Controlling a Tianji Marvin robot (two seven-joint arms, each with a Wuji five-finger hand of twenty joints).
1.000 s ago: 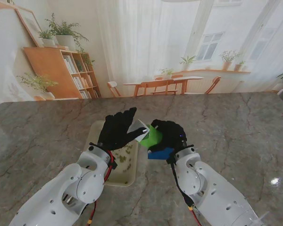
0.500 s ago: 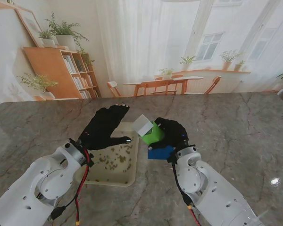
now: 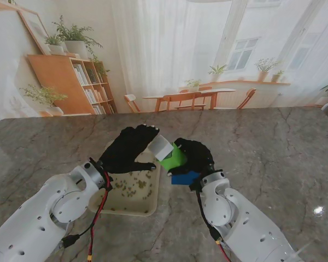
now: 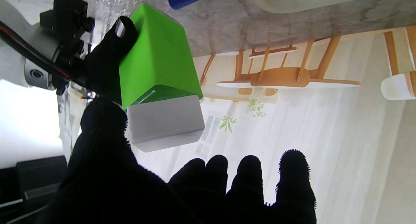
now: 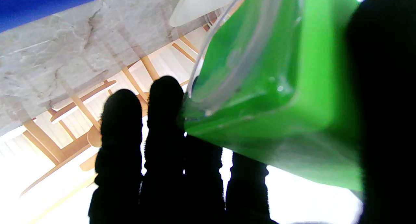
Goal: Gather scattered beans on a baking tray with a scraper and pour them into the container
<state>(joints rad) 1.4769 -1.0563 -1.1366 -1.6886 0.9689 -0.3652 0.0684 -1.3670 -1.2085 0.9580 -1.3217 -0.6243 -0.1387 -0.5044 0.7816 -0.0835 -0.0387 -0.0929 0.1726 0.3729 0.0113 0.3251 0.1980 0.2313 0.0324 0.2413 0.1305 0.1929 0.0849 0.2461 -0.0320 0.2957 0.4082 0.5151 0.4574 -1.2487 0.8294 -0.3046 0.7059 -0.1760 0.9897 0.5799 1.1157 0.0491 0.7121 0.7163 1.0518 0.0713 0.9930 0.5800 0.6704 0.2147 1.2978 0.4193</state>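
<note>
Right hand (image 3: 194, 157): clamped around the green container (image 3: 173, 158), thumb on one face, fingers wrapped behind; held up off the surface (image 3: 273, 147). The container's pale lid (image 3: 162, 146) points away from me and to the left.

Left hand (image 3: 130, 148): fingers spread, gripping nothing that I can see. In the left wrist view its thumb (image 4: 100, 126) sits just beside the lid; I cannot tell contact from near miss.

Baking tray (image 3: 112, 204): flat on the surface under the left hand, beans (image 3: 132, 185) scattered over its floor. Blue scraper (image 3: 186, 177) sits just right of the tray, under the right hand.

Handling, my judgement: container looks like rigid, light plastic with smooth faces, so it may twist in the grasp when pushed. Grip the green body well back, lid free. Beans are small and will roll; sweep slowly. Tray looks light and could slide; brace its rim with the left hand.
</note>
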